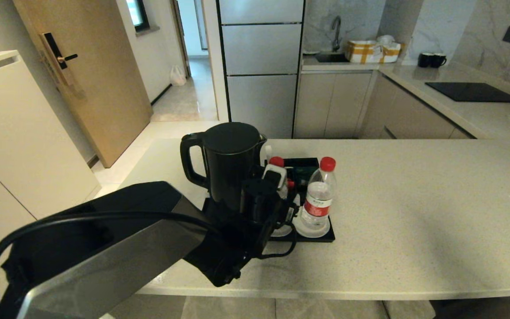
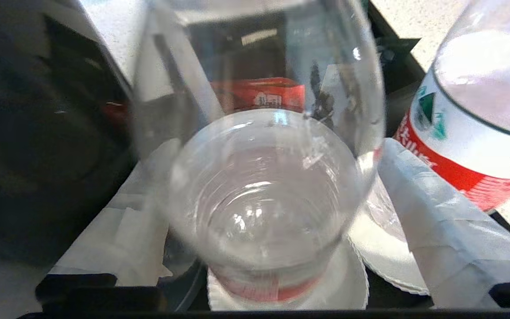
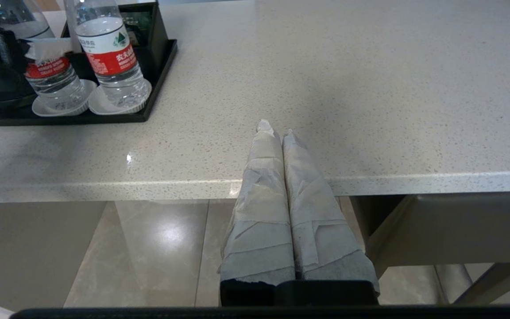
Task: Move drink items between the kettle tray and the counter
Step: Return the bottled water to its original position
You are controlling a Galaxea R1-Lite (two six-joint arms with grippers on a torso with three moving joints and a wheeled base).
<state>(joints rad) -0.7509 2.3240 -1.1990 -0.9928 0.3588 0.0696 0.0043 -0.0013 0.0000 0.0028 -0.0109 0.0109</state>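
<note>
The black kettle [image 1: 230, 164] stands on the left of the black kettle tray [image 1: 326, 238], which lies on the beige counter [image 1: 414, 199]. Two red-capped water bottles stand on white coasters in the tray. My left gripper [image 1: 275, 177] is open around the left bottle [image 2: 259, 199], one taped finger [image 2: 436, 221] on each side at label height, and its base rests on the coaster [image 2: 352, 283]. The right bottle [image 1: 319, 195] stands free beside it. My right gripper [image 3: 277, 128] hangs shut and holds nothing at the counter's front edge, right of the tray [image 3: 157, 66].
A black sachet box [image 1: 301, 170] sits at the back of the tray. A broad stretch of counter runs to the right of the tray. Far behind are a black cooktop [image 1: 474, 92], two black mugs [image 1: 432, 60] and a yellow-checked box [image 1: 372, 51].
</note>
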